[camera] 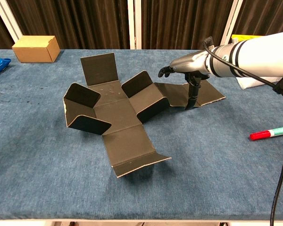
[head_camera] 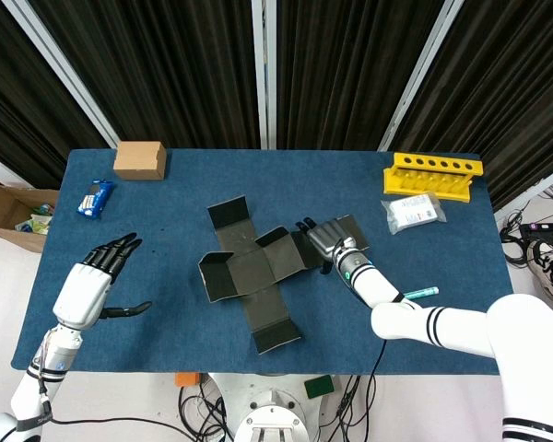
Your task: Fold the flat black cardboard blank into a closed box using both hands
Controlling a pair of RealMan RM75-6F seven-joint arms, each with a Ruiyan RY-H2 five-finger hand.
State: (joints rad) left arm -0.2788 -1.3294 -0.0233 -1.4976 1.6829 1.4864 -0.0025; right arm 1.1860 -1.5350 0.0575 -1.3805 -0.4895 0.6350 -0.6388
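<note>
Bright, even light falls from overhead, so shadows lie short and soft under the black cardboard blank [head_camera: 258, 272] on the counter [head_camera: 166, 295]. Both views are sharp. The white arm nearest the chest camera glares slightly. The curtains [head_camera: 166, 64] behind stay dark.

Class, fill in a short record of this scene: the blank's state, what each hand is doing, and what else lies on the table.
blank: black cardboard blank, mostly flat mid-table, several flaps raised, not yet a box
right hand: right hand over the blank's right flap, a finger reaching down to it in the chest view
left hand: left hand off to the left, apart from the blank, fingers spread, holding nothing
table: blue cloth
other things: brown box, blue packet, yellow rack, clear bag, marker
</note>
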